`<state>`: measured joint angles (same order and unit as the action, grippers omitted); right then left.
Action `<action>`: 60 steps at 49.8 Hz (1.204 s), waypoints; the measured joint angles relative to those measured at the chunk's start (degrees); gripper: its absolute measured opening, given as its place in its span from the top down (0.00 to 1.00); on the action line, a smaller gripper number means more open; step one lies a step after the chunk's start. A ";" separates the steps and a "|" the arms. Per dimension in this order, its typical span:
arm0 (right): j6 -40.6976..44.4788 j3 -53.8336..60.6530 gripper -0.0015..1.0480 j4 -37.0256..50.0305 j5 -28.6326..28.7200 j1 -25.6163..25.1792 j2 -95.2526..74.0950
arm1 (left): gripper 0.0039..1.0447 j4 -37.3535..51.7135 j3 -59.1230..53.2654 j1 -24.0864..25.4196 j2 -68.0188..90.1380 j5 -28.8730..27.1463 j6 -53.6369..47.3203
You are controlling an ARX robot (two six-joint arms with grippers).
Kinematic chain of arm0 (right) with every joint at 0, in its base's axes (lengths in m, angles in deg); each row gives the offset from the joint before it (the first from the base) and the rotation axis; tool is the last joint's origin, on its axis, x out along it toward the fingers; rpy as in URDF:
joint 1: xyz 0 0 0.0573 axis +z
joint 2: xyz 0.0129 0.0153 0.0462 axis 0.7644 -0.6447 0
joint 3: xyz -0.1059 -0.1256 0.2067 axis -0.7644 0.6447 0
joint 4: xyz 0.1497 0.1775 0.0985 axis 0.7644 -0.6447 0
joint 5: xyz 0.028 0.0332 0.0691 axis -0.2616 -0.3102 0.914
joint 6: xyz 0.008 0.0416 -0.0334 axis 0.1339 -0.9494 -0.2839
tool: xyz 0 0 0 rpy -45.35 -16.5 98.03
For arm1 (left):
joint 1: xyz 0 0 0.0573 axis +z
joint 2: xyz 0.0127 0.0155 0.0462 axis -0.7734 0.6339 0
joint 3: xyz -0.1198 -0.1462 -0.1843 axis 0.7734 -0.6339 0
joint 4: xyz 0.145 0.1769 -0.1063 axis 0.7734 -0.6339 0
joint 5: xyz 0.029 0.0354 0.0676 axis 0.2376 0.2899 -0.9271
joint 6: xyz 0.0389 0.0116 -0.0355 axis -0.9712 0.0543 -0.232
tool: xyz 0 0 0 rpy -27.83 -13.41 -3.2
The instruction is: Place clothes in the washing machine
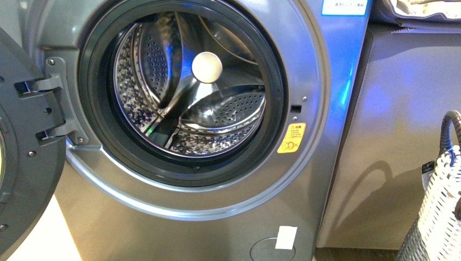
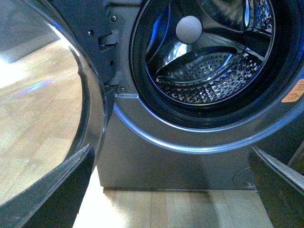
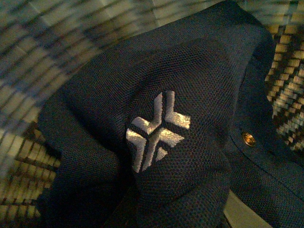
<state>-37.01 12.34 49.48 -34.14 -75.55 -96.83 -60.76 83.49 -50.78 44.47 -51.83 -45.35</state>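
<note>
The silver-grey washing machine (image 1: 304,136) fills the front view, its porthole open onto the perforated steel drum (image 1: 190,81), which holds no clothes. Its door (image 1: 22,179) hangs open at the left. The left wrist view shows the drum (image 2: 204,71) and door glass (image 2: 42,104). My left gripper (image 2: 175,190) is open and empty, low in front of the machine's base, fingers (image 2: 61,185) wide apart. My right gripper is hidden under the navy shirt (image 3: 156,142), shut on it inside a woven basket (image 3: 28,180). The shirt has a silver embroidered logo (image 3: 154,130) and a brass snap (image 3: 248,138).
A grey-beige cabinet (image 1: 402,136) stands right of the machine. A white woven basket (image 1: 440,217) with a dark handle sits at the lower right of the front view. A light wooden floor (image 2: 166,209) lies before the machine. A yellow warning sticker (image 1: 291,138) is beside the porthole.
</note>
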 joint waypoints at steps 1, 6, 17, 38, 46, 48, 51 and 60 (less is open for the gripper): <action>0.00 1.20 0.83 0.90 0.17 0.02 1.66 | 0.06 0.00 0.00 0.00 0.00 0.02 0.00; 0.11 6.19 0.83 4.50 0.68 0.13 8.09 | 0.06 0.00 0.00 0.00 0.00 0.00 0.00; 2.10 20.37 0.83 12.00 1.16 -0.13 28.79 | 0.06 0.00 0.00 0.00 0.00 0.00 0.00; 2.38 20.44 0.83 -7.82 3.04 0.66 70.49 | 0.06 0.00 0.00 0.00 0.00 0.00 0.00; 2.54 9.77 0.83 -20.46 2.56 5.46 82.64 | 0.06 0.00 0.00 0.00 0.00 0.00 0.00; 2.56 7.02 0.83 -22.99 2.60 7.15 84.21 | 0.06 0.00 0.00 0.00 0.00 0.00 0.00; 2.54 3.80 0.83 -26.12 2.69 9.44 85.77 | 0.06 0.00 0.00 0.00 0.00 0.00 0.00; 3.13 -8.37 0.83 -35.04 1.66 20.59 87.65 | 0.06 0.00 0.00 0.00 0.00 0.00 0.00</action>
<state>-33.88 3.97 14.45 -32.47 -54.96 -9.18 -60.76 83.49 -50.78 44.47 -51.83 -45.35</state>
